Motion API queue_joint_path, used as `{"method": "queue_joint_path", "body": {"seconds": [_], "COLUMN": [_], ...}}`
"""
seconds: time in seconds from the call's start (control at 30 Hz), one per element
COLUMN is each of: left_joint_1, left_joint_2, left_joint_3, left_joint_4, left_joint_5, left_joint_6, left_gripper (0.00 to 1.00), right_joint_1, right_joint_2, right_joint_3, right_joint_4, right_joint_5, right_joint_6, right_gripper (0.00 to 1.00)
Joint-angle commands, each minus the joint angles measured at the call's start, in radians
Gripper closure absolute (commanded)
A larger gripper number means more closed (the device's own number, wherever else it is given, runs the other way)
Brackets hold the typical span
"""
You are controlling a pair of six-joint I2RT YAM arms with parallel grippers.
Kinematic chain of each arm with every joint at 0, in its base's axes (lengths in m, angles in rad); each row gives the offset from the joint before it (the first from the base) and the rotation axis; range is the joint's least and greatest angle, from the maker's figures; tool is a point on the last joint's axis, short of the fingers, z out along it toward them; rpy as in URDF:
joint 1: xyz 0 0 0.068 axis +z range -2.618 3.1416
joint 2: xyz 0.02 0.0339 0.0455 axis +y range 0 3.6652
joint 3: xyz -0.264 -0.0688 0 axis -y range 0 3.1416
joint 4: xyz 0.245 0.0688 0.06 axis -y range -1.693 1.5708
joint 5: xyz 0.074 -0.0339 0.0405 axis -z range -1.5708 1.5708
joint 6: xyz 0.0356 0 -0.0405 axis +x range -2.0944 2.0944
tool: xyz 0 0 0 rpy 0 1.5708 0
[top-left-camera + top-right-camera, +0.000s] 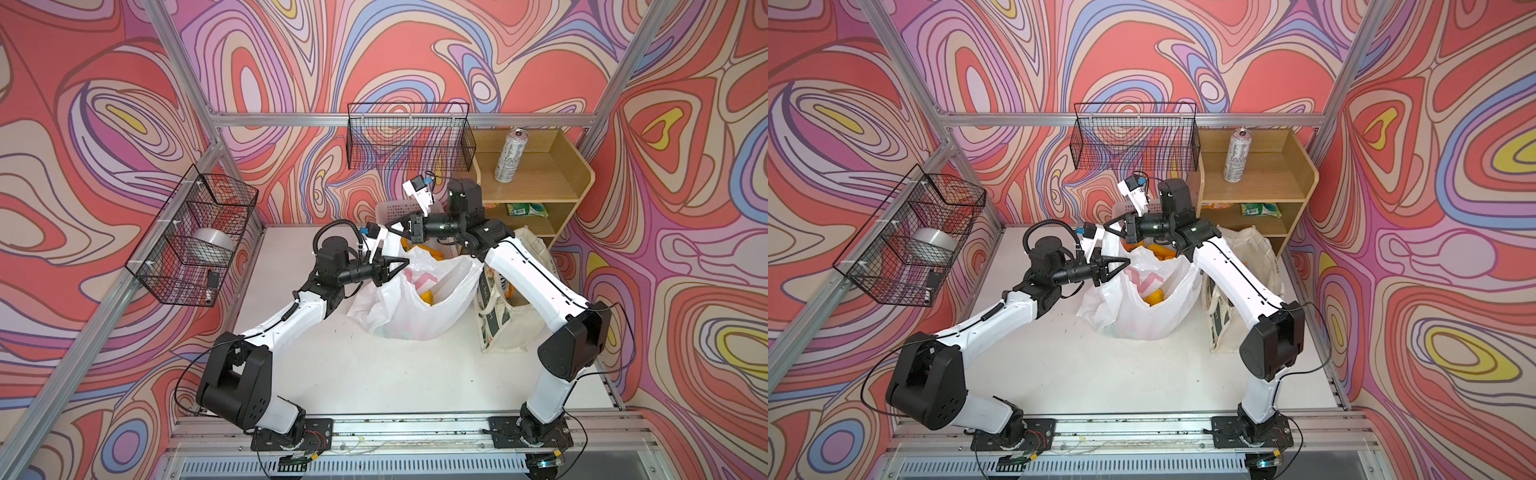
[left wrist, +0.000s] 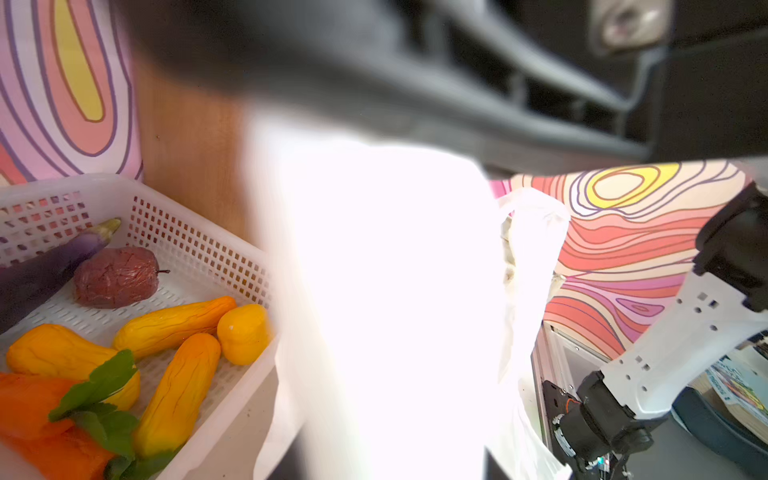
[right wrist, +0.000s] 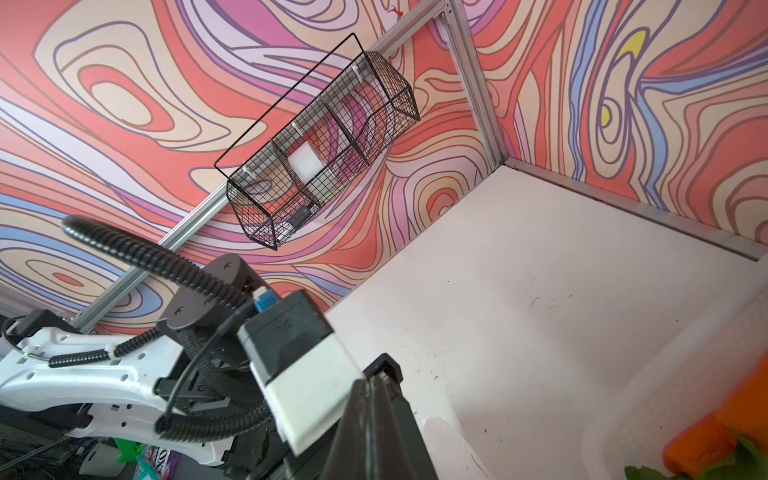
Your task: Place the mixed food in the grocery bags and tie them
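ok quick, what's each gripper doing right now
left gripper: at the white plastic bag, grip cannot be told
right gripper: fingers shut, cannot tell if holding anything

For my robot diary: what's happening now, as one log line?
left fingers: at white plastic bag rim, grip unclear | right fingers: shut, by far rim | bag: open, yellow food inside | white basket: holds produce

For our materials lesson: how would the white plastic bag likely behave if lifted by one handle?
Probably floppy: the bag looks thin, crumpled and slumped. Likely bottom-heavy, since produce lies inside. It may spill if tilted; its mouth gapes open.
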Motion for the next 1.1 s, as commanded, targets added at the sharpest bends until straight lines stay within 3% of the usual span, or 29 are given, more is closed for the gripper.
{"method": "queue_joint_path", "body": {"seconds": [0.0, 0.1, 0.17, 0.23, 0.27, 0.3, 0.37, 0.4, 0.67, 0.8, 1.07], "left_joint_1": [-0.001, 0.0, 0.0, 0.0, -0.001, -0.001, -0.001, -0.001, -0.001, -0.001, -0.001], "left_joint_2": [0.029, 0.039, 0.04, 0.034, 0.031, 0.028, 0.019, 0.014, -0.071, -0.103, -0.087], "left_joint_3": [-0.016, -0.022, -0.035, -0.046, -0.048, -0.048, -0.046, -0.045, -0.077, -0.088, -0.079], "left_joint_4": [0.019, 0.025, 0.047, 0.066, 0.066, 0.064, 0.045, 0.035, -0.097, -0.138, -0.14], "left_joint_5": [-0.018, -0.02, -0.031, -0.045, -0.052, -0.057, -0.069, -0.078, -0.286, -0.351, -0.283], "left_joint_6": [-0.031, -0.038, -0.05, -0.055, -0.056, -0.057, -0.055, -0.056, -0.031, -0.007, 0.018], "left_gripper": [0.68, 0.78, 0.8, 0.97, 1.0, 1.0, 1.0, 1.0, 1.0, 1.0, 1.0], "right_joint_1": [0.008, 0.006, 0.005, 0.005, 0.005, 0.005, 0.003, -0.001, -0.017, -0.017, -0.017], "right_joint_2": [-0.053, -0.059, -0.06, -0.059, -0.058, -0.058, -0.075, -0.091, -0.346, -0.449, -0.546], "right_joint_3": [-0.013, -0.021, -0.021, -0.022, -0.022, -0.022, -0.019, -0.021, -0.085, -0.136, -0.286], "right_joint_4": [0.043, 0.055, 0.056, 0.054, 0.05, 0.043, 0.007, -0.018, -0.331, -0.473, -0.544], "right_joint_5": [-0.028, -0.024, -0.023, -0.023, -0.023, -0.018, 0.024, 0.064, 0.671, 0.822, 0.822], "right_joint_6": [0.002, 0.007, 0.01, 0.012, 0.012, 0.011, 0.001, -0.006, 0.008, 0.011, 0.032], "right_gripper": [1.0, 1.0, 1.0, 1.0, 1.0, 0.92, 0.57, 0.49, 0.26, 0.23, 0.24]}}
